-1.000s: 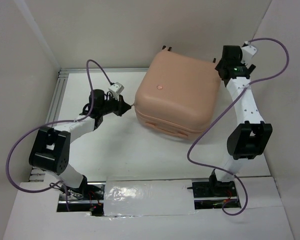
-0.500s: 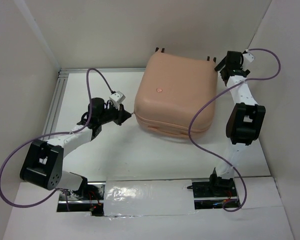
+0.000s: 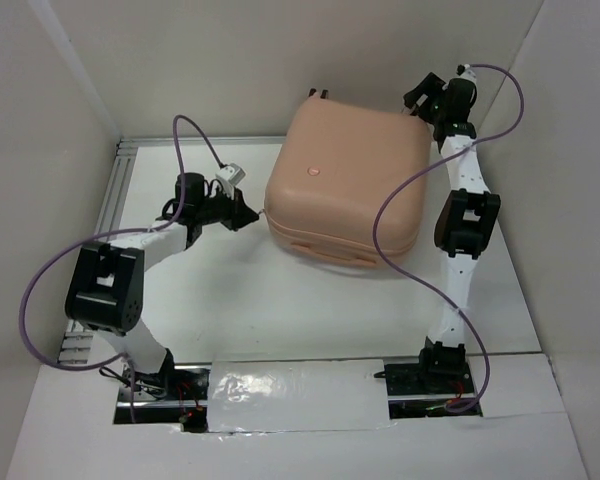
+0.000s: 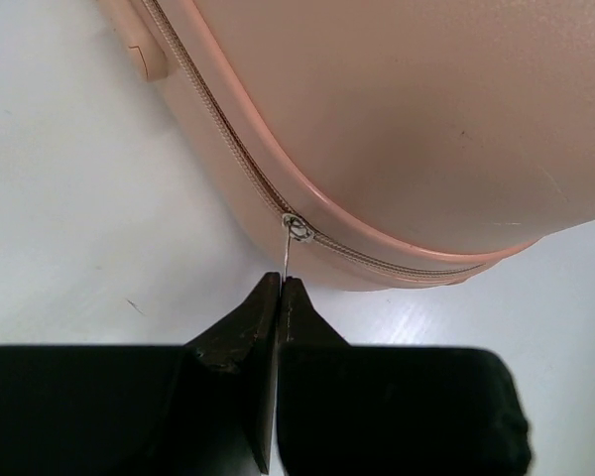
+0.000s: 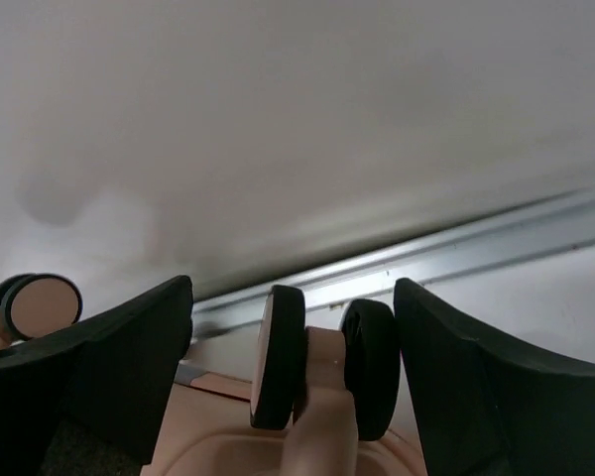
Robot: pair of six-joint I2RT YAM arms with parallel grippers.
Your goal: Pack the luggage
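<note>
The luggage [image 3: 345, 185], a peach-pink hard-shell suitcase, lies shut in the middle of the table. My left gripper [image 3: 250, 215] is at its left side, shut on the thin metal zipper pull [image 4: 288, 260] that hangs from the slider [image 4: 297, 228] on the seam; it is also seen in the left wrist view [image 4: 280, 283]. My right gripper [image 3: 420, 100] is open at the back right corner. In the right wrist view [image 5: 296, 293] its fingers [image 5: 476, 387] stand either side of a black-and-pink twin wheel [image 5: 322, 362]. A second wheel [image 5: 35, 302] shows at the left.
White walls close in the table at the back and both sides. An aluminium rail [image 3: 115, 195] runs along the left and back edges, and shows behind the wheels [image 5: 496, 233]. The right arm's purple cable [image 3: 385, 235] drapes over the luggage's right side.
My right arm has swung left and back, bringing its gripper to the rear wheel. The luggage has shifted slightly left and back. My left gripper stays shut on the zipper pull.
</note>
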